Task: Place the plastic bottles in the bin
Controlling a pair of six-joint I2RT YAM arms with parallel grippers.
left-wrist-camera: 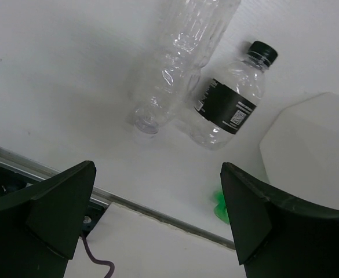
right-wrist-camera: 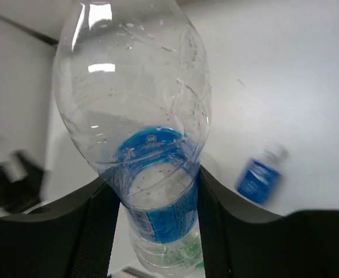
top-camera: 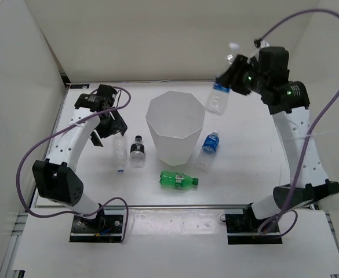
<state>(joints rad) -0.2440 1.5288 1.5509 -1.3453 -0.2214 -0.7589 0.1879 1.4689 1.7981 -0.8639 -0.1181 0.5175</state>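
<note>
Currently pinched in right tool (right-wrist-camera: 153, 231): blue-label bottle (top-camera: 215, 103), looks empty, likely light, thin-walled, squashy, slick; safest hold mid-body at label. Left tool (left-wrist-camera: 156, 174) wide, holding nothing.

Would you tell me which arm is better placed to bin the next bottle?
Right: the right end effector is shut on a clear blue-labelled plastic bottle raised beside the rim of the tall white translucent bin; the left end effector hangs open, empty.

Robot lab (white enclosure (top-camera: 157, 40), arm base (top-camera: 97, 227) bolted down)
</note>
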